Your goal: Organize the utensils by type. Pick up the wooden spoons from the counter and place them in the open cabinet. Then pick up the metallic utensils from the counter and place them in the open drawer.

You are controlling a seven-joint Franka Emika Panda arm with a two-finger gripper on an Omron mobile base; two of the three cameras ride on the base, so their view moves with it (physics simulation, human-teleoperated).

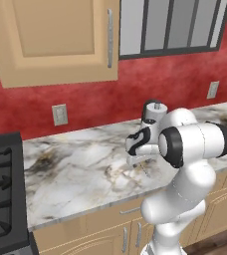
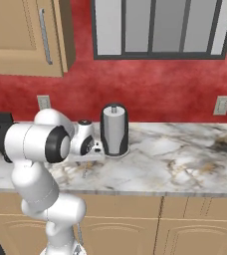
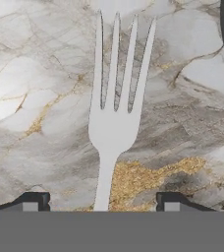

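A silver fork, one of the metallic utensils, lies flat on the marble counter with its tines pointing away from the hand. My gripper hangs low over it. The jaws are open, with one dark fingertip on each side of the fork's thin handle and neither touching it. From the base views the hand reaches down to the counter just left of a paper towel holder, and the fork shows as a thin sliver under it. The wooden spoons, open cabinet and open drawer are out of view.
A paper towel holder with a pale roll stands on the counter right beside the hand. A black stove borders the counter at the left. A shut wall cabinet hangs above, with a window to its right. Base cabinets run below the counter edge.
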